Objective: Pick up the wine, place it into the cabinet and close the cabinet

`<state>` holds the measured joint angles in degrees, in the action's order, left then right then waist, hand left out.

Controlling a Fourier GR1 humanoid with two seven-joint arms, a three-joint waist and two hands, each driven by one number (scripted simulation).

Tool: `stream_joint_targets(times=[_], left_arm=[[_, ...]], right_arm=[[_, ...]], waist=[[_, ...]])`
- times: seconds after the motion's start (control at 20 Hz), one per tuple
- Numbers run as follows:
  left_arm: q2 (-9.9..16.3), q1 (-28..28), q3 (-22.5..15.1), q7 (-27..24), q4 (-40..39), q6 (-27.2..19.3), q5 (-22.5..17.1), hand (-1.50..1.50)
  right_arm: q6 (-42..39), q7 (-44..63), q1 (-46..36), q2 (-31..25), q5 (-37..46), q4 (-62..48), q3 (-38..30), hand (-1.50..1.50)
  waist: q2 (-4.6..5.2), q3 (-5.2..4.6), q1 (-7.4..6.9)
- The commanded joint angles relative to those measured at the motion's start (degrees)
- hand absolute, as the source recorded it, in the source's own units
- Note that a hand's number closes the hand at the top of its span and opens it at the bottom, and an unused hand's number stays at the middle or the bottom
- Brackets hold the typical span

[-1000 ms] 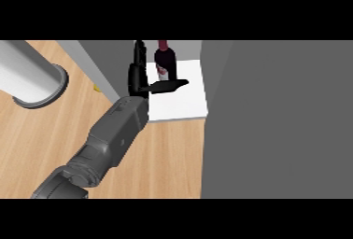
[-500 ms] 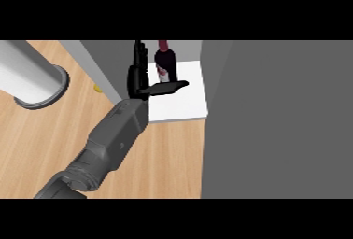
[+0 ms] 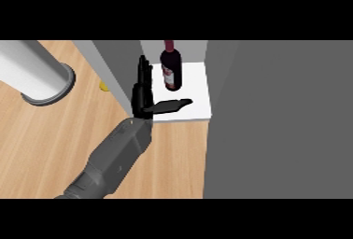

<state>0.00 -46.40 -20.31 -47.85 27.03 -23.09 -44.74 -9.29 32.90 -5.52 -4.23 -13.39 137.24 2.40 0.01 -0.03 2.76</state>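
Wooden counter (image 3: 41, 154) fills the lower left. One grey forearm (image 3: 114, 163) rises from the bottom edge; which arm it is cannot be told. Its black hand (image 3: 144, 95) is spread, fingers (image 3: 143, 70) straight, thumb (image 3: 172, 104) out sideways, holding nothing. Wine (image 3: 171, 65) stands upright on the white cabinet shelf (image 3: 196, 100), just beside the fingers. Grey cabinet door (image 3: 276, 121) at right; white cylinder (image 3: 34, 70) far left.
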Motion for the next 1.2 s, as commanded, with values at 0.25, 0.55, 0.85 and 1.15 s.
stream_joint_targets(times=[0.25,0.55,0.85,1.15], left_arm=[[0.0,12.6,-15.3,3.1,22.4,-15.8,-2.3,-1.5],[0.0,18.6,-21.7,3.9,34.7,-22.6,0.1,-1.5],[1.1,26.5,-24.0,4.6,46.1,-24.3,4.4,-1.5],[4.8,34.3,-27.5,9.1,57.7,-31.9,9.3,-1.5]], right_arm=[[-0.3,2.0,2.6,-2.6,-4.5,5.5,-5.1,-1.5],[1.4,2.7,6.5,-0.5,-0.1,9.7,0.4,-1.5],[2.7,4.0,2.9,-1.4,0.0,8.0,-1.1,-1.5],[-0.4,1.3,3.5,-3.7,-5.5,6.1,-6.4,-1.5]], waist=[[-0.29,0.06,-2.29],[-0.33,0.05,-2.37],[-0.23,0.04,-2.74],[-0.22,0.08,-2.74]])
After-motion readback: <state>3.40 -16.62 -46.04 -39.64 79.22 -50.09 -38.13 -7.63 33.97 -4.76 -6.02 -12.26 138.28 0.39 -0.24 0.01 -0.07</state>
